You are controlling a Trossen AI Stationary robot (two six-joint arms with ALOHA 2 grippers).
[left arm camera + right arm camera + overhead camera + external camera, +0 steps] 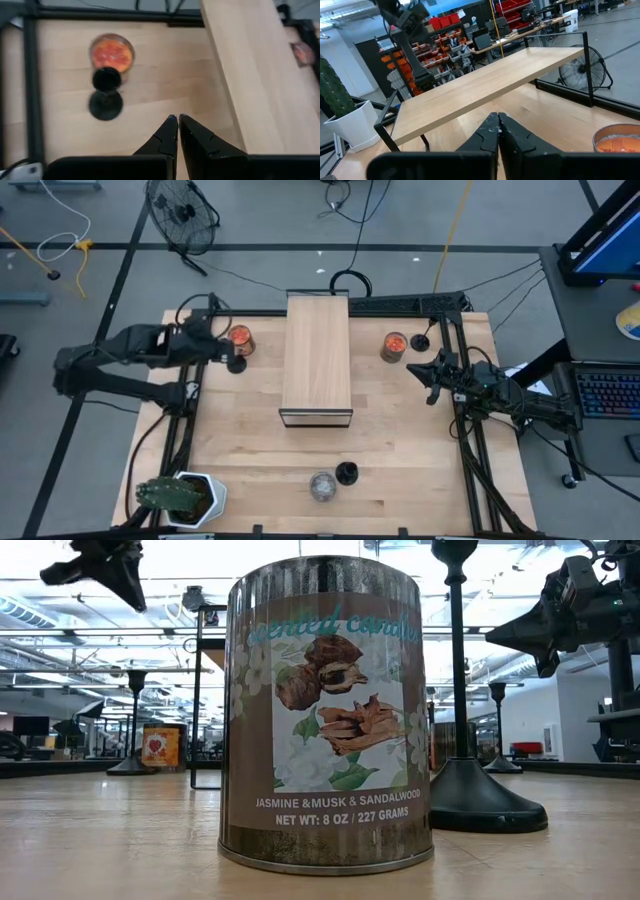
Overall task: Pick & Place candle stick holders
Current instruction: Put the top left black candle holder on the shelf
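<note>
Three matte-black candle stick holders stand upright on their disc bases. One [236, 364] is at the far left beside an orange-topped tin [240, 338]; it also shows in the left wrist view [106, 95]. One [421, 340] is at the far right. One [346, 473] is near the front edge, seen large in the low view [470, 690]. My left gripper [222, 345] [177, 120] hovers shut and empty above the table by the left holder. My right gripper [432, 375] [497, 117] hovers shut and empty near the right holder.
A long wooden shelf [317, 360] on a dark frame stands mid-table between the arms. A second orange-topped tin [394, 345] sits at the far right. A shiny scented-candle tin [322, 486] [327, 710] stands by the front holder. A potted cactus [185, 498] is at the front left corner.
</note>
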